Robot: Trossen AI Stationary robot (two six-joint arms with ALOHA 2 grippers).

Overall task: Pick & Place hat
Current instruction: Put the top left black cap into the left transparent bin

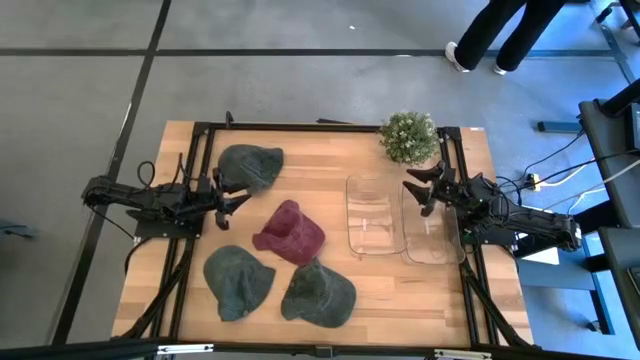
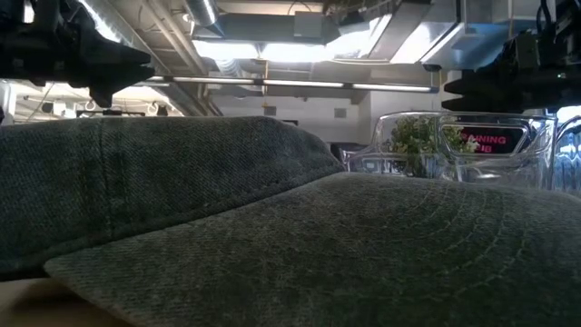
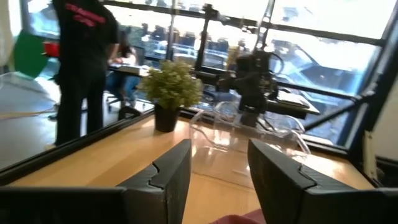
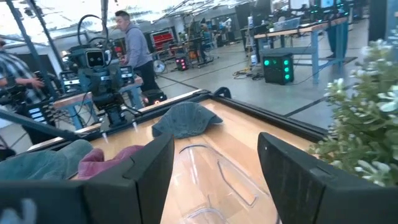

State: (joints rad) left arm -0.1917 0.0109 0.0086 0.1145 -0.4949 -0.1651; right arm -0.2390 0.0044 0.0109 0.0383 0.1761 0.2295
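Wooden counter (image 1: 330,135) carries four hats, two clear bins and a potted plant (image 1: 409,137), framed by dark rails along its sides. One green hat (image 1: 250,165) lies at the far left, near the left rail; the maroon hat (image 1: 290,232) sits about mid-counter, and two more green hats, one (image 1: 238,281) on the left and another (image 1: 319,294) just beside it, lie toward the near edge, almost touching each other. Bare wood stays open along the far edge between the far hat and the plant, and along the near right corner. The clear bins (image 1: 374,214) stand side by side right of centre, the second bin (image 1: 432,228) close against the right rail.

Left pincer (image 1: 236,198) hovers between the far green hat and the maroon hat, fingers (image 3: 163,177) spread apart and grasping nothing. Right pincer (image 1: 420,190) hangs above the far end of the bins, just beside the plant, fingers (image 4: 149,168) likewise released and empty. A person's legs (image 1: 500,35) show on the floor beyond the counter
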